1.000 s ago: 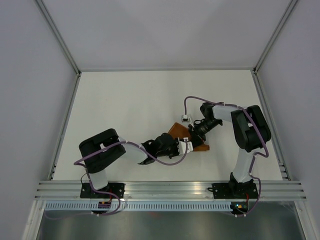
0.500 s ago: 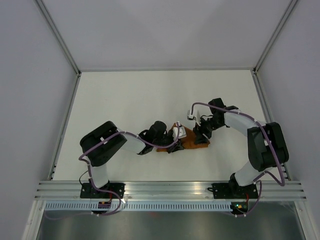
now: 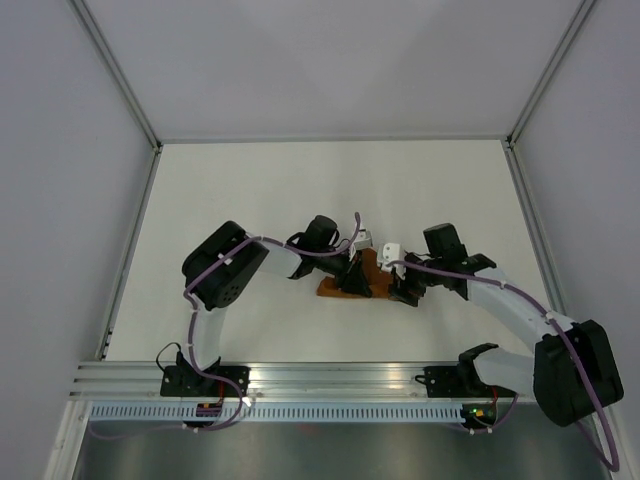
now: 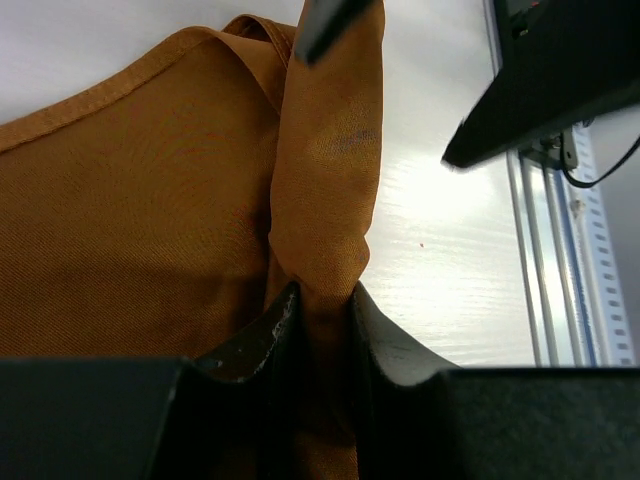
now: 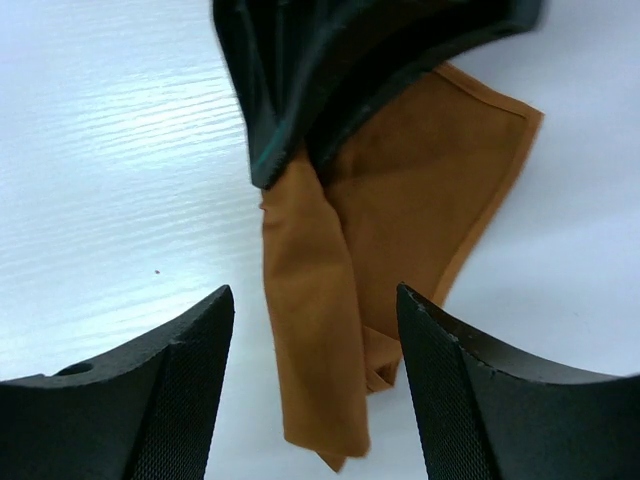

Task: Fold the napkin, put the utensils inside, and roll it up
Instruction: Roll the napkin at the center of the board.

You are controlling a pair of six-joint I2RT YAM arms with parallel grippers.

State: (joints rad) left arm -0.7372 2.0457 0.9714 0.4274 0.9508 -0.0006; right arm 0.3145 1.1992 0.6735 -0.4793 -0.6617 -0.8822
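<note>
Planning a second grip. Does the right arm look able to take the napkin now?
Probably yes: the right end effector is open, with a strip of the napkin ahead between its fingers. The left end effector pinches the cloth farther along, leaving that strip free.

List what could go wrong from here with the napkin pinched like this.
1. The left tool grips only a narrow bunched strip of the napkin; a pull could slip it free or undo the fold.
2. The right tool stands open close beside the left one; closing in may knock them together.
3. The knife shows in no view, so it may not be wrapped inside.
</note>
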